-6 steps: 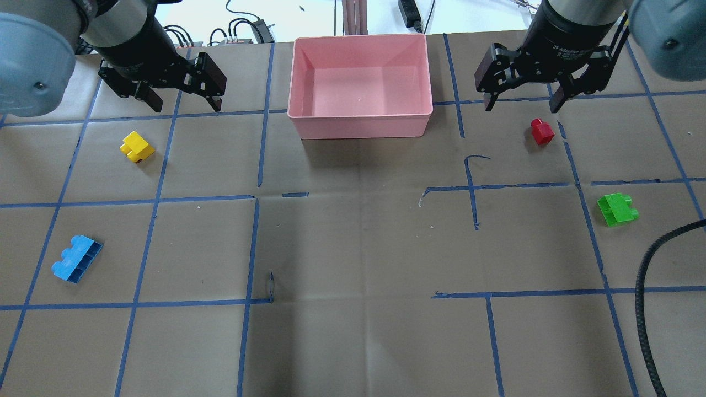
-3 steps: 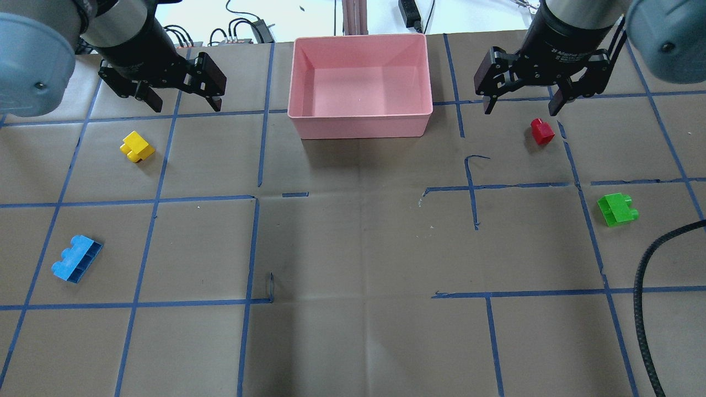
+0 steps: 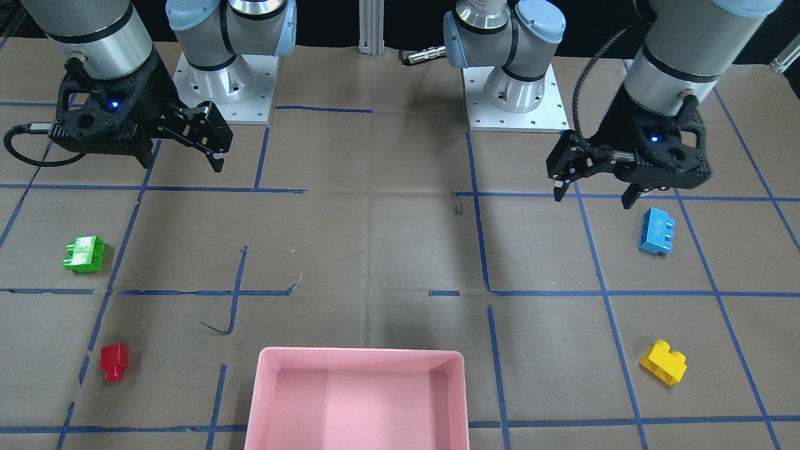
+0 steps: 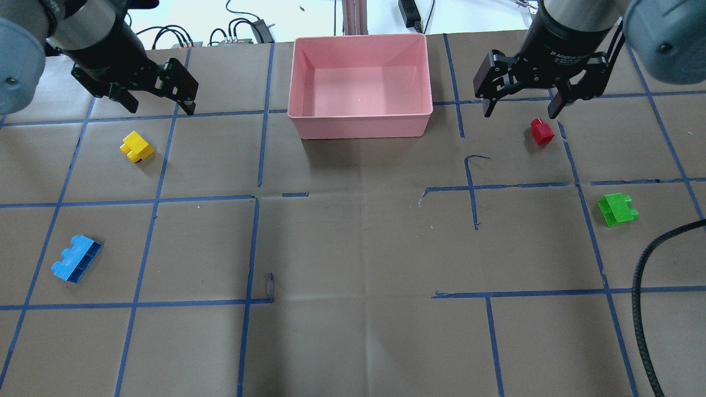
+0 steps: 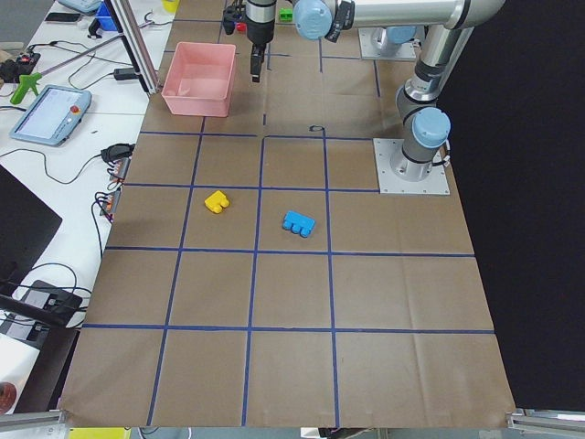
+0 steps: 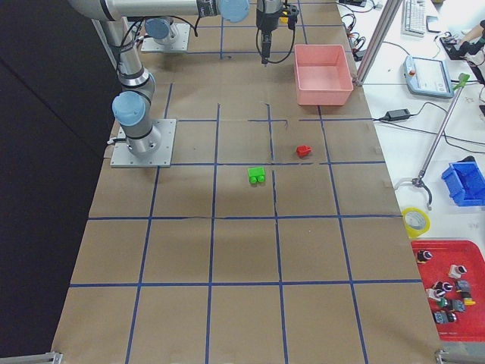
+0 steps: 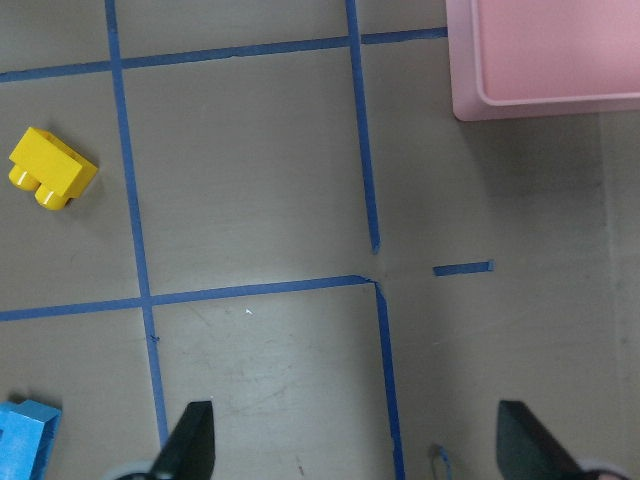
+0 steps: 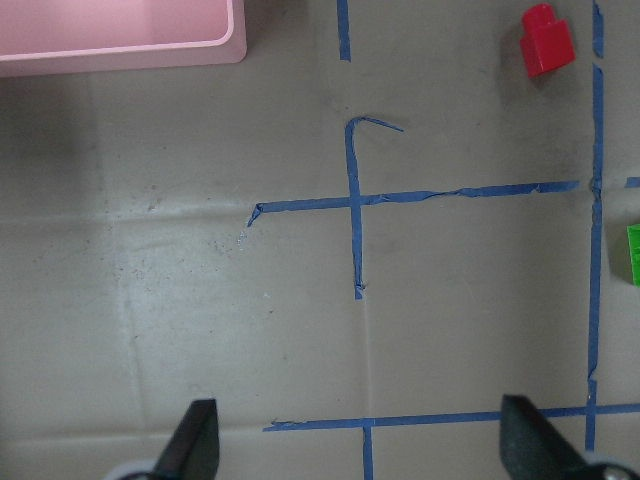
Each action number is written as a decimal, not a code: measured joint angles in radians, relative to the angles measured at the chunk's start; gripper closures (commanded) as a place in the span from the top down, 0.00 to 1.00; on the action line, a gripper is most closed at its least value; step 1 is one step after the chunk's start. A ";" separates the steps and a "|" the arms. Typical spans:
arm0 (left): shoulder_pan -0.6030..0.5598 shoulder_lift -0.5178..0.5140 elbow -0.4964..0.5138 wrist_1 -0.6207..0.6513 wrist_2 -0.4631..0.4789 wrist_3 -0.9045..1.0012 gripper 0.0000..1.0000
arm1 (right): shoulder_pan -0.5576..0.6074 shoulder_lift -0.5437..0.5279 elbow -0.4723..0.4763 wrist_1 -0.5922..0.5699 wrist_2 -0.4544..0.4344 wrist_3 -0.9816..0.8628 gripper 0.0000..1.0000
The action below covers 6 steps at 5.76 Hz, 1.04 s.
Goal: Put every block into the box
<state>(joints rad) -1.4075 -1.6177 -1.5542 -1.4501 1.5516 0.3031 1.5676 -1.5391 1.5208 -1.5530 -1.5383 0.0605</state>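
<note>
The pink box [image 4: 358, 116] stands empty at the table's far middle. All the blocks lie loose on the brown paper. The yellow block [image 4: 137, 146] and the blue block [image 4: 76, 266] are on the left. The red block [image 4: 542, 131] and the green block [image 4: 617, 209] are on the right. My left gripper [image 4: 161, 108] hovers open and empty just beyond the yellow block, which also shows in the left wrist view [image 7: 52, 169]. My right gripper [image 4: 520, 113] hangs open and empty just beyond and left of the red block [image 8: 546, 41].
A black cable [image 4: 642, 286] loops over the table's near right corner. Both arm bases [image 3: 517, 100] are bolted at the robot's edge. Blue tape lines grid the paper. Benches with cables and a tablet [image 5: 50, 114] flank the far side.
My left gripper has shifted left, away from the box, still open. The right gripper has stayed in place near the red block. No block has moved.
</note>
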 measured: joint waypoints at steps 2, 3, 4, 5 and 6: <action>0.211 0.004 -0.015 -0.011 0.000 0.327 1.00 | 0.000 0.004 0.010 -0.002 0.000 -0.001 1.00; 0.324 0.010 -0.027 -0.014 0.005 0.521 1.00 | -0.001 0.006 0.013 -0.009 0.000 -0.002 1.00; 0.443 0.013 -0.043 -0.014 0.004 0.703 1.00 | -0.006 0.008 0.016 -0.011 0.000 -0.009 1.00; 0.552 0.016 -0.067 -0.014 -0.001 0.846 0.99 | -0.025 0.012 0.024 -0.013 -0.005 -0.062 1.00; 0.625 0.031 -0.109 -0.012 -0.004 0.926 0.99 | -0.082 0.014 0.033 -0.017 -0.012 -0.189 1.00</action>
<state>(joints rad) -0.7825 -1.5868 -1.6633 -1.4623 1.5476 1.2291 1.4853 -1.5249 1.5540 -1.5702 -1.5503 -0.1284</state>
